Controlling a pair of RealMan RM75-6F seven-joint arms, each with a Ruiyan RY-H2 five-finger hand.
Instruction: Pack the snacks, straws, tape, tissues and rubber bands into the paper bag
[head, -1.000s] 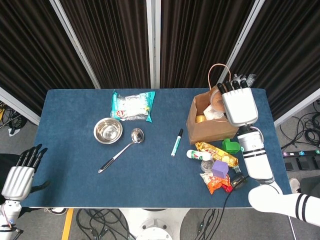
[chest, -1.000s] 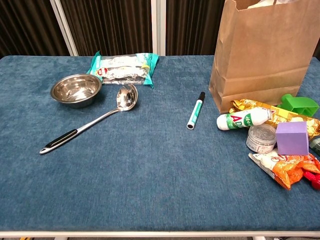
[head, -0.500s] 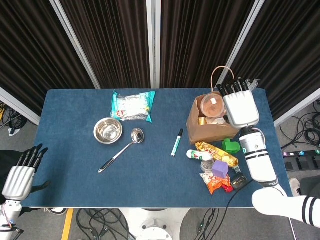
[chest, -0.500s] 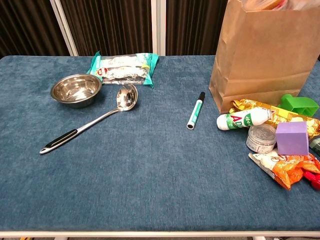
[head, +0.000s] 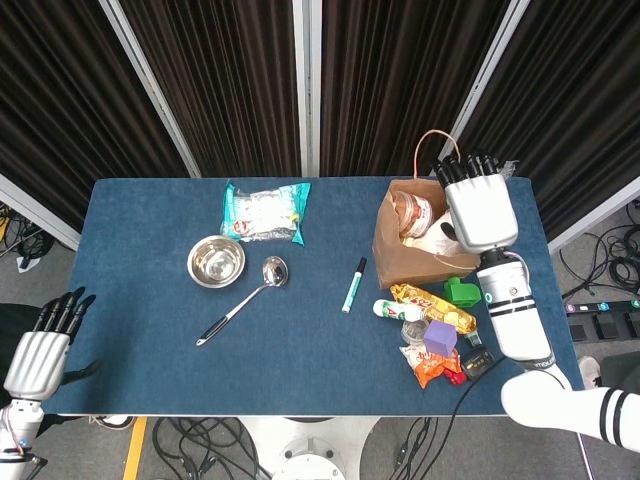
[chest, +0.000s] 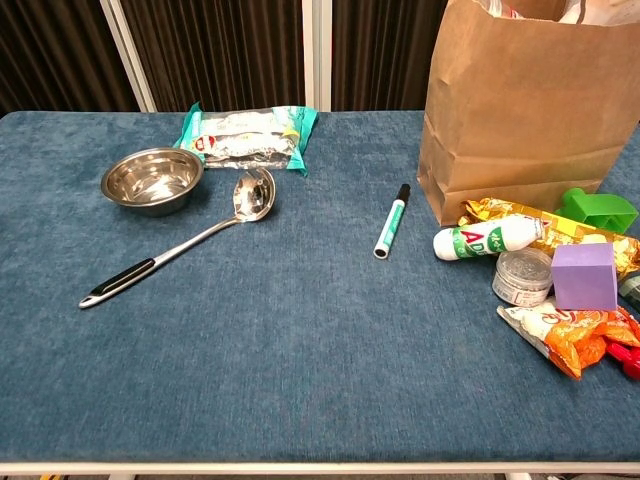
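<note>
At the right of the frame, the right hand (head: 478, 208) is hovering over the paper bag (head: 420, 245), seemingly delivering something; its grip is hidden. The left hand (head: 38, 352) is idling open, lower left.

I see the brown paper bag (head: 415, 245) upright near the bench's far right corner, snacks (chest: 545, 225) heaped against its near side.

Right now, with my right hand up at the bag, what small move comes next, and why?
Probably lift the right hand clear of the paper bag. It sits over the bag's rim, while the snack packets lie on the table beside the bag, not yet packed.
</note>
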